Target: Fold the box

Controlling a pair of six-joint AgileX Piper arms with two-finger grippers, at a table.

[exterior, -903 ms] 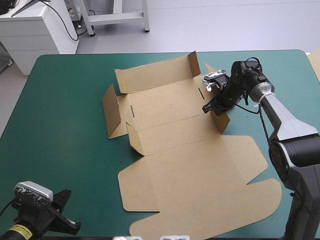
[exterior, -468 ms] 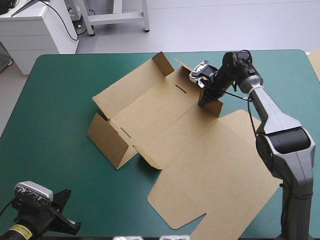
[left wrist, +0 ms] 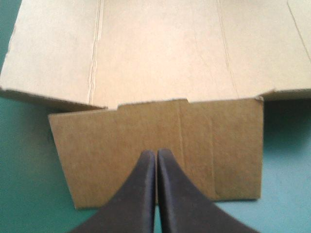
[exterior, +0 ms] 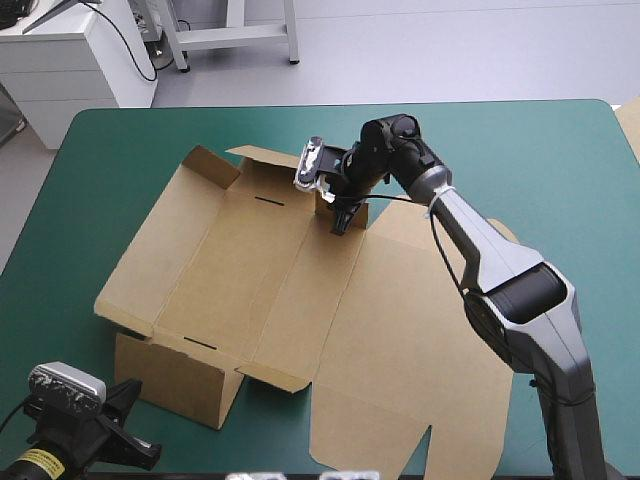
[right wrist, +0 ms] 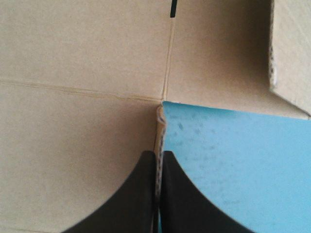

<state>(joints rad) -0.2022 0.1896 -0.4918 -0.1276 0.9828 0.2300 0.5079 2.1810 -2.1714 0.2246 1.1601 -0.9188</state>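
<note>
My right tool [right wrist: 156, 156] is clamped on the box [exterior: 300, 300]. Its two black fingers are all but together, with the thin edge of an upright flap [exterior: 327, 200] pinched between them. In the right wrist view, brown board lies to one side of that edge and the teal-green cover [right wrist: 228, 160] to the other. A short dark slot [right wrist: 172, 8] is cut in the panel ahead of the fingers.

My left tool [left wrist: 155, 154] is closed on nothing, its fingers meeting in one pointed arch. It sits low at the near left corner of the bench [exterior: 120, 170], apart from the board. It looks straight at a raised wall [left wrist: 194, 145] of the box, with the flat sheet spreading beyond that wall.

The box is a cut sheet lying mostly flat over the middle of the bench. Its tray part is on the left. The near-left end wall stands upright, and the far-left flaps [exterior: 208, 165] are lifted a little. The broad lid panel [exterior: 400, 350] lies flat on the right and reaches toward the near edge. The sheet's long axis runs from the far left of the bench to the near right.
</note>
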